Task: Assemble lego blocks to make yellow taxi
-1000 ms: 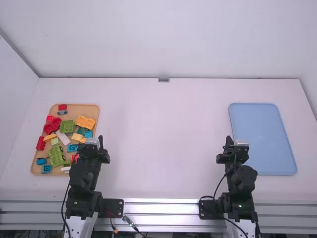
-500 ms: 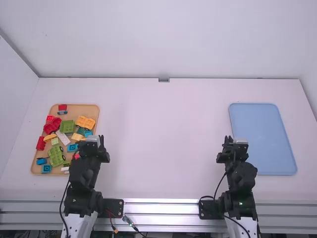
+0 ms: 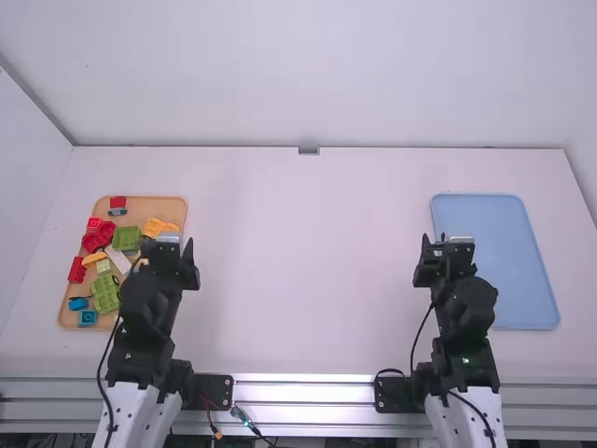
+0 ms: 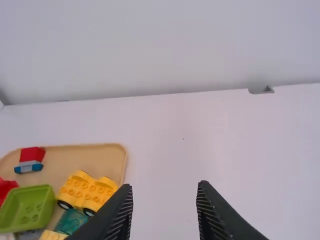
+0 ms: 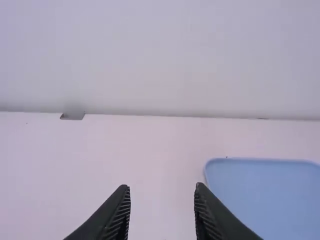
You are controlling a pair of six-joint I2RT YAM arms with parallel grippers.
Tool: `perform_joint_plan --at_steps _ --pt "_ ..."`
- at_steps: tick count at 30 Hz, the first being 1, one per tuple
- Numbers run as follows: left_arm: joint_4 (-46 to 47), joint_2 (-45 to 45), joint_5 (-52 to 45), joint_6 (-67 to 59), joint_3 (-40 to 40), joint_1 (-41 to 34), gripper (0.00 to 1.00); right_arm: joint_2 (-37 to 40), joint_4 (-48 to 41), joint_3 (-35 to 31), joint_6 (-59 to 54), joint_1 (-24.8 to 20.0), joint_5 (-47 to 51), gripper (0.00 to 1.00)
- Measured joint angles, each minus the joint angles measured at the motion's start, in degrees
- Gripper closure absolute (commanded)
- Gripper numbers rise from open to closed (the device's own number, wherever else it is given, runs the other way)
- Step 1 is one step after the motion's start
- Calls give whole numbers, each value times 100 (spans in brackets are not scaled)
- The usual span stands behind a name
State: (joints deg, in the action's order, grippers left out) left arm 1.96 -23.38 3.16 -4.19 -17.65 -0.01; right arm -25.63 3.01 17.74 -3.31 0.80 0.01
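At the left end of a white table (image 3: 308, 280), a tan tray (image 3: 154, 207) holds the loose toy blocks for the taxi, none of them in a gripper. Nearest the tray's left rim lies a red block (image 3: 76, 270), with 2 blue blocks (image 3: 87, 317) closer to the arms. Beside them are a yellow curved piece (image 3: 94, 259), a studded green piece (image 3: 105, 294) and, toward the far rim, a small red block (image 3: 118, 202) touching a blue piece (image 3: 118, 212). Next come a green box-like piece (image 3: 126, 239), a white piece (image 3: 119, 259) and, near the right rim, a yellow wheeled base (image 4: 86, 192), its studs up and 2 dark wheels showing. The left gripper (image 3: 170, 243) hangs near the tray's right side, its 2 fingers spread, holding nothing. Across the table, well apart from it, the right gripper (image 3: 448, 243) hangs by the left edge of a blue tray (image 3: 499, 266), its 2 fingers likewise spread around nothing. The blue tray lies flat at the table's right end, its bed bare.
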Motion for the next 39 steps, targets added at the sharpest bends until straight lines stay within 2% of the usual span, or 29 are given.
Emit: perform_joint_plan --at_steps 9,21,25,33,39 --pt "-291 -1200 208 -111 -960 31 44 -1318 136 970 81 79 -9 44" --pt "-422 -2927 579 1012 -2317 221 20 -3086 415 2302 129 146 -22 20" --pt "-289 -3403 658 1311 -2761 317 16 -3477 457 2594 114 184 -24 16" --pt "863 -4990 811 1961 -4577 356 6 -4251 494 3165 79 210 -24 6" --pt "2653 -6911 870 2629 -7029 498 2 -4636 525 3456 31 221 -22 2"
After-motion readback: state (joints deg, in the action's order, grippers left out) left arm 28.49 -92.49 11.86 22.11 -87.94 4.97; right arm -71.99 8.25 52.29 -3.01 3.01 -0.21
